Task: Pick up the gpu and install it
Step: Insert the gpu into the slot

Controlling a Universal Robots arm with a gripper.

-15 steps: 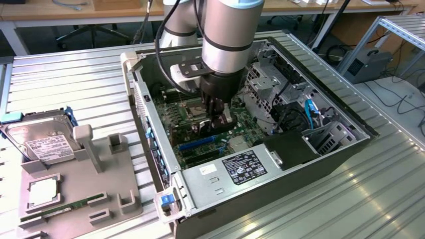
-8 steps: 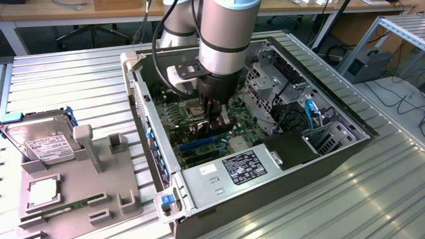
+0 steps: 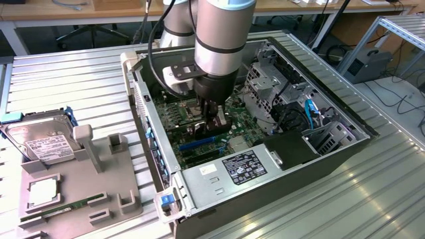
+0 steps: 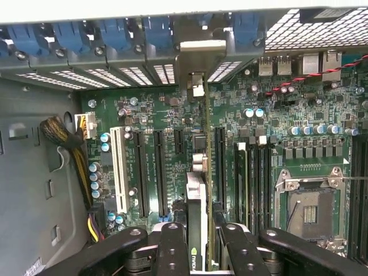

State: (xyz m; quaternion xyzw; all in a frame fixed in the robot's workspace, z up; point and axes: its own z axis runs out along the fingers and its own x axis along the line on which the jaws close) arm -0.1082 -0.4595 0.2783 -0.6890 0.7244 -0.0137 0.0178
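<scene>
GPU (image 4: 198,201) sits edge-on inside the PC case (image 3: 345,149), upright over the motherboard (image 4: 276,115). It is clamped between the gripper (image 4: 204,244) fingers (image 4: 172,247), with the jaws drawn in partway, one each side of the card. The silver end bracket (image 4: 195,86) is right up by the rear wall w/ the blue latches (image 4: 115,34). In the exterior view the gripper (image 3: 214,117) reaches down from the arm into the middle of the case, and the card (image 3: 211,130) hangs just under it.

Risks, as I judge them:
- The card edge may miss its slot. The long black slots (image 4: 141,172) lie close together, so a small sideways offset or tilt would put the connector on the slot wall or on bare board.
- The bracket could catch the rear wall lip instead of dropping into its opening, which would lever the card crooked.
- The grip is near one end of the card, so a push down may pivot it or let it slide in the pads.
- Tall RAM sticks (image 4: 241,178) stand just beside the card's path, so contact is poss. if it drifts that way.

Hard to tell:
- The slot below the card is hidden by the card itself, so I can't say if the edge is touching, part-in or clear.
- The pad contact is cut off at the wrist view's edge.
- In the exterior view the arm and gripper cover most of the card & the slot area
</scene>
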